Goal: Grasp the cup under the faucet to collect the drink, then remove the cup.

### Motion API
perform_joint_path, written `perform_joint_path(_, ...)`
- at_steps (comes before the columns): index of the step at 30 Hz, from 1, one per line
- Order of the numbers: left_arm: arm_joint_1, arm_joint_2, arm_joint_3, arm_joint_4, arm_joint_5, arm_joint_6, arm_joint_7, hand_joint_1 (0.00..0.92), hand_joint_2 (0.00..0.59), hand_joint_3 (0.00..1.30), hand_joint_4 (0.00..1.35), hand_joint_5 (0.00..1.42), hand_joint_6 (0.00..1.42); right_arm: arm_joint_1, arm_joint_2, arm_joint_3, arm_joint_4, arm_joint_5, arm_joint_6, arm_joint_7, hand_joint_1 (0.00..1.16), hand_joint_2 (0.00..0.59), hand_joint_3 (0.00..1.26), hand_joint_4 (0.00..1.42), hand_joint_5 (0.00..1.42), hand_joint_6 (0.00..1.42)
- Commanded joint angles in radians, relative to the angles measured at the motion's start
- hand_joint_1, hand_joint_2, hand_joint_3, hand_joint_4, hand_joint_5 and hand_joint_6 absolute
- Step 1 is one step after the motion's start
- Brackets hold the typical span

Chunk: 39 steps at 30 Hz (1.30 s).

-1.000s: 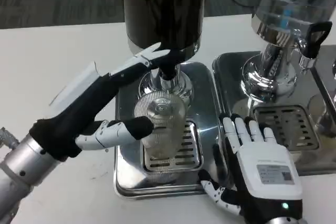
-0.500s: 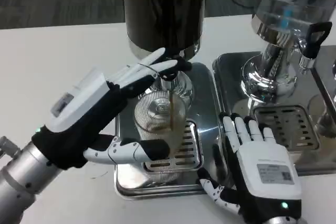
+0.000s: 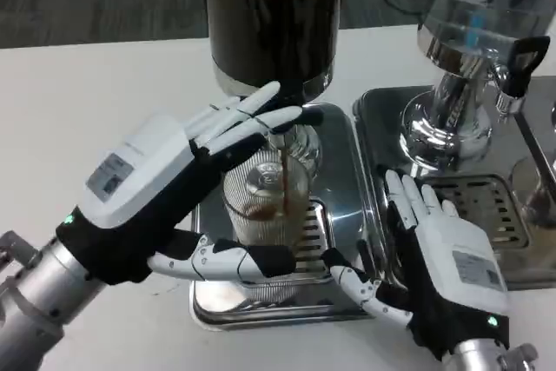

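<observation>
**Drink pours into the cup**

The cup (image 3: pixel 265 208) stands on the metal tray (image 3: pixel 343 158), right under the faucet (image 3: pixel 282 121) of the dark tank (image 3: pixel 271 15). A thin brown stream (image 3: pixel 284 182) falls into it.

The left hand (image 3: pixel 187 184) reaches in from 8 o'clock. Its long fingers (image 3: pixel 252 110) lie up by the faucet at 12 o'clock of the cup, and they look like they press it. The thumb (image 3: pixel 239 260) lies low at 6 o'clock of the cup. The fingers are spread apart, and I cannot tell if the hand really grips the cup.

The right hand (image 3: pixel 430 254) is moving at 3 o'clock of the cup, fingers apart, holding nothing.

To do this step well, I think the left hand should keep the faucet pressed and not bump the cup. The cup should stay right under the stream. Stop before it gets too full. Then hold the cup firmly and take it out slowly and level, so nothing spills.

The cup is clear with ribbed sides. It has only a little brown drink at the bottom.
</observation>
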Motion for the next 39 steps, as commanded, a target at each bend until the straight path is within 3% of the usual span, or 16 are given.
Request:
perform_joint_path(1,0.039,0.027,-0.050,0.003,0.059,0.001,-0.030,0.000,0.125,0.19,0.02,0.22,0.14,-0.054,0.013,-0.025,0.011,0.078,-0.003,0.074,0.34,0.227,0.00,0.00,0.00,0.00)
perform_joint_path(8,0.045,0.043,-0.061,-0.003,0.063,0.005,-0.011,0.000,0.126,0.19,0.01,0.22,0.14,-0.077,-0.004,-0.040,-0.005,0.166,-0.049,0.144,0.37,0.229,0.00,0.00,0.00,0.00)
perform_joint_path(15,0.063,0.052,-0.073,-0.025,0.069,0.021,-0.005,0.000,0.127,0.19,0.01,0.22,0.14,-0.080,-0.011,-0.043,-0.009,0.207,-0.057,0.184,0.39,0.234,0.00,0.00,0.00,0.00)
perform_joint_path(19,0.071,0.050,-0.075,-0.034,0.072,0.031,0.002,0.000,0.156,0.19,0.01,0.22,0.13,-0.085,-0.015,-0.036,-0.013,0.197,-0.053,0.183,0.42,0.230,0.00,0.00,0.00,0.00)
perform_joint_path(39,0.086,0.057,-0.084,-0.041,0.076,0.059,0.022,0.000,0.155,0.21,0.01,0.22,0.12,-0.169,0.020,-0.054,0.042,0.285,-0.051,0.240,0.42,0.229,0.00,0.00,0.00,0.02)
